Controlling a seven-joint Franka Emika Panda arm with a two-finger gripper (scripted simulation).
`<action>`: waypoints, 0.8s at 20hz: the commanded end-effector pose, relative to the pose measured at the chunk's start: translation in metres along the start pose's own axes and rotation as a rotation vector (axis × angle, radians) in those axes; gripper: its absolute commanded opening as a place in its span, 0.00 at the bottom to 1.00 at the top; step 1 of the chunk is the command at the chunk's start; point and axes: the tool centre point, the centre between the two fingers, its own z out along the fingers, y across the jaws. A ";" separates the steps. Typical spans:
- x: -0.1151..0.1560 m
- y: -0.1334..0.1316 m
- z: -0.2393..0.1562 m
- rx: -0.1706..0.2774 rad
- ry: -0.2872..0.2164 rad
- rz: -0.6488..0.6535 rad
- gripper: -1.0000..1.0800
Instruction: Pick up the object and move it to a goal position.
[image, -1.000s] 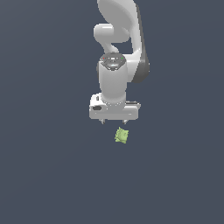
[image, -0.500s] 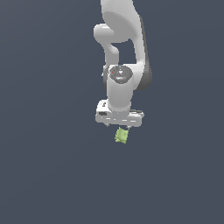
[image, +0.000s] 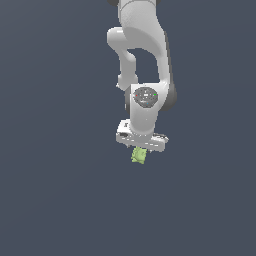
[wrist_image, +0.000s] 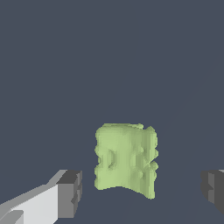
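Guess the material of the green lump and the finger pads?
The object: matte yellow-green, lumpy and pitted with ragged edges; reads as foam or sponge, though a render leaves that open. The fingers of the tool: white glossy shells like painted plastic, tipped with dark grey ridged pads, probably rubber.

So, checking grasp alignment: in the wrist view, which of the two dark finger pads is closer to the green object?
The pad on the white finger, fully in frame, sits just beside the object. The other pad, cut off at the frame's edge, stands farther away. Neither touches it.
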 end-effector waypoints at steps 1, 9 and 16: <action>-0.001 -0.002 0.005 -0.002 -0.001 0.016 0.96; -0.001 -0.003 0.010 -0.003 -0.002 0.020 0.96; -0.002 -0.003 0.043 -0.003 -0.002 0.023 0.96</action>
